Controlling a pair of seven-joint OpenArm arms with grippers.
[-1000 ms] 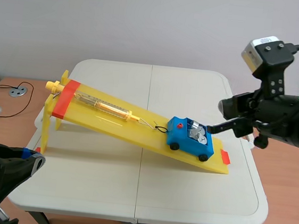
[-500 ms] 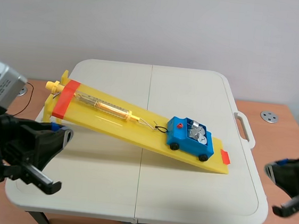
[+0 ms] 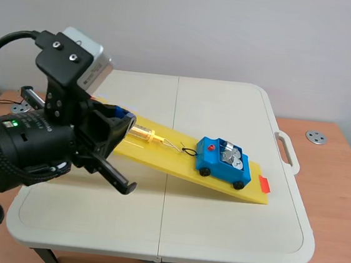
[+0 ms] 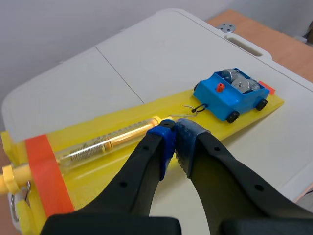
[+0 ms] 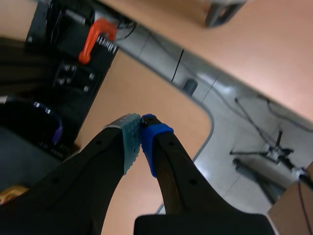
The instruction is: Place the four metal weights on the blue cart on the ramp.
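The blue cart (image 3: 221,164) stands low on the yellow ramp (image 3: 166,161), hooked to a clear spring scale (image 3: 145,133). Several round metal weights (image 3: 232,155) lie in its open bed. My left gripper (image 3: 124,117) hangs raised over the ramp's upper half, shut on nothing. In the left wrist view the left gripper (image 4: 174,137) has its pads pressed together above the spring scale (image 4: 105,145), with the cart (image 4: 230,95) and its weights (image 4: 237,81) farther ahead on the ramp (image 4: 244,117). My right gripper (image 5: 141,126) is shut, empty, and looks at the floor; it is absent from the scene view.
The ramp's upper end with its orange tape (image 4: 45,169) lies under the left arm. The white folding table (image 3: 216,224) has a handle (image 3: 286,149) at its right edge. The right wrist view shows floor, cables and a black frame with an orange clamp (image 5: 95,36).
The left arm has risen from the low left and swung in over the ramp's upper end. The right arm has dropped out of the scene view. Cart and weights have not moved.
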